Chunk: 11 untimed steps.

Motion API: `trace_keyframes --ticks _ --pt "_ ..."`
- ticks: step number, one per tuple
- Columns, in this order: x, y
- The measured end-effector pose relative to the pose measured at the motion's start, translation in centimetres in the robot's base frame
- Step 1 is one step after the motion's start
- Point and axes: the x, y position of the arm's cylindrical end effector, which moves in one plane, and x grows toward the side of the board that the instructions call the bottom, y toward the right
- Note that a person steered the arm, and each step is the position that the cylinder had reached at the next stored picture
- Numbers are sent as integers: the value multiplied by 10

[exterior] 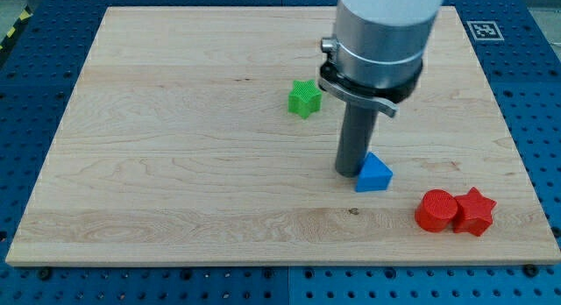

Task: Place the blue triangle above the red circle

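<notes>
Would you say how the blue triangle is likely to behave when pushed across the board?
The blue triangle sits flat, so it probably slides, not rolls. My tip touches its left edge off-centre, so it may pivot. It looks rigid and small, likely light.

Bright, even overhead light; sharp focus throughout, soft short shadows under blocks, no glare on the wooden board.

Pale wooden board with fine horizontal grain, light tan. Bright green ribbed star block. Solid blue triangle block, darker on its shaded face. Red circle block, glossy red. Red star block, same red. Dark grey rod with my tip; silver-grey metal collar above. Blue perforated table, regular dot-hole pattern. Black-and-white square marker far right.
</notes>
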Motion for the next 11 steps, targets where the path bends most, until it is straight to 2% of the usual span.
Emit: trace_keyframes --ticks 2,4,9,11 --pt "19 24" --pt "37 4" --pt "37 59" --pt "37 61"
